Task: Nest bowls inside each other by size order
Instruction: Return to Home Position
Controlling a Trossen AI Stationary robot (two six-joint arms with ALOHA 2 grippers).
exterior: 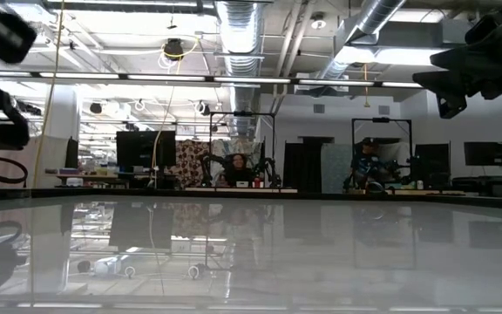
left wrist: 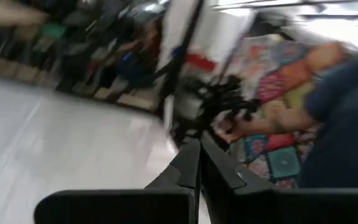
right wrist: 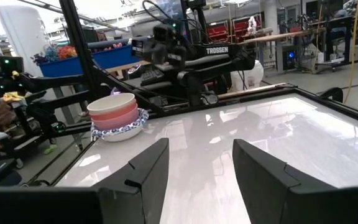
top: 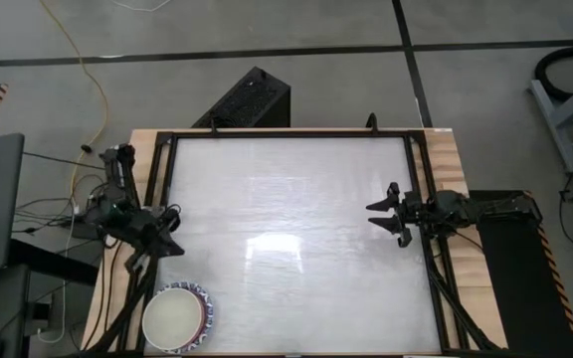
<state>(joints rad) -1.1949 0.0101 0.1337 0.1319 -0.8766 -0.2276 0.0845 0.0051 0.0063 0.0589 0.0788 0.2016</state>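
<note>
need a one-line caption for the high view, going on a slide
Nested bowl stack in the table's corner by the left gripper; right gripper open at the opposite edge.

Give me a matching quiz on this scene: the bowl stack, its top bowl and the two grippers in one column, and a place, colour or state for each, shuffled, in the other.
Column one:
1. bowl stack
2. top bowl
3. left gripper
4. right gripper

Column two:
A. jaws apart, at the right edge of the table
B. cream-white
C. jaws shut, at the table's left edge
D. in the table corner beside the left arm

Pairs: 1-D, 2-B, 3-C, 4-A
</note>
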